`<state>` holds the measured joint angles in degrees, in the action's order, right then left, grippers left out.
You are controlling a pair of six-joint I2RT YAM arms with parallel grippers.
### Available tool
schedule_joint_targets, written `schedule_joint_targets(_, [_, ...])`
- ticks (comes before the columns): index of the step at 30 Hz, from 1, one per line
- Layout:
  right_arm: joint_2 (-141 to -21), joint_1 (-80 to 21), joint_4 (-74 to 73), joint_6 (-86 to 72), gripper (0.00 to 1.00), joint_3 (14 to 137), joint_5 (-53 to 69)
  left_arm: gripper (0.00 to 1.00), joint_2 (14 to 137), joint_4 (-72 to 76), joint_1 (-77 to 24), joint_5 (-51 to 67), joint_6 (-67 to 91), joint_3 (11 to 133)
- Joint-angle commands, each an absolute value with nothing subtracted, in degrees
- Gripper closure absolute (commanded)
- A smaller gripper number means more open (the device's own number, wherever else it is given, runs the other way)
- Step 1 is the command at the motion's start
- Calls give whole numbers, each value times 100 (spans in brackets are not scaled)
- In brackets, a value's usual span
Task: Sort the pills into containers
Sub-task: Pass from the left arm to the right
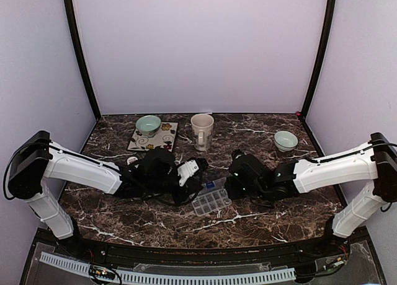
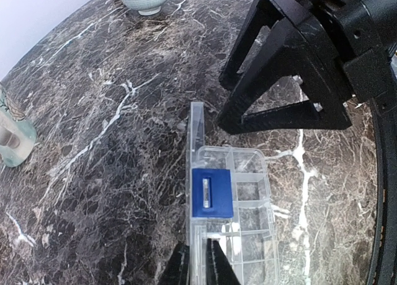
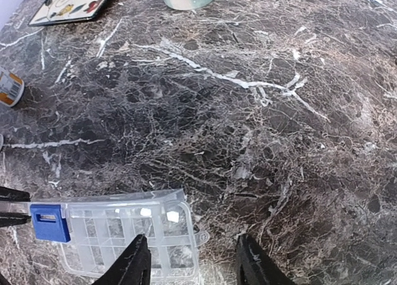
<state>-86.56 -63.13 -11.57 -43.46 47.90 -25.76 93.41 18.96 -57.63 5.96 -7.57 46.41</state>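
Observation:
The clear pill-organizer tray [image 1: 211, 201] lies on the marble between my arms, with its lid [image 2: 195, 136] raised on edge and a blue latch [image 2: 212, 192] on it. My left gripper [image 2: 197, 269] is shut on the lid's edge; in the top view it [image 1: 200, 184] is at the tray's far left side. My right gripper [image 3: 193, 265] is open and empty; one finger [image 3: 133, 263] hangs over the tray's right end [image 3: 167, 235], the other over bare marble. It also shows in the left wrist view [image 2: 279, 80]. White specks in two compartments may be pills or glare.
A cream mug [image 1: 202, 130] stands at the back middle. A pale green bowl [image 1: 148, 124] rests on a flowered mat [image 1: 162, 138] at back left, and another bowl [image 1: 285, 140] at back right. A small labelled bottle [image 3: 9, 90] stands left of the tray.

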Motion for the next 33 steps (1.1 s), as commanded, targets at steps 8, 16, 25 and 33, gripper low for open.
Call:
schedule_joint_targets(8, [-8561,-6164,-166,-2806,47,4511,-1938,93,9353,975,-5630,1686,-998,5391])
schedule_joint_targets(16, [-8468,-6020,363,-2089,49,4194,-1477,93,9587,383,-5447,2351,-1092,5791])
schedule_joint_targets(25, [-8171,-5724,1310,-1504,75,3552,-294,89,9683,231,-5340,2517,-1063,5887])
schedule_joint_targets(33, [-8189,-5569,1760,-1484,98,3342,377,74,9747,311,-5257,2408,-958,5889])
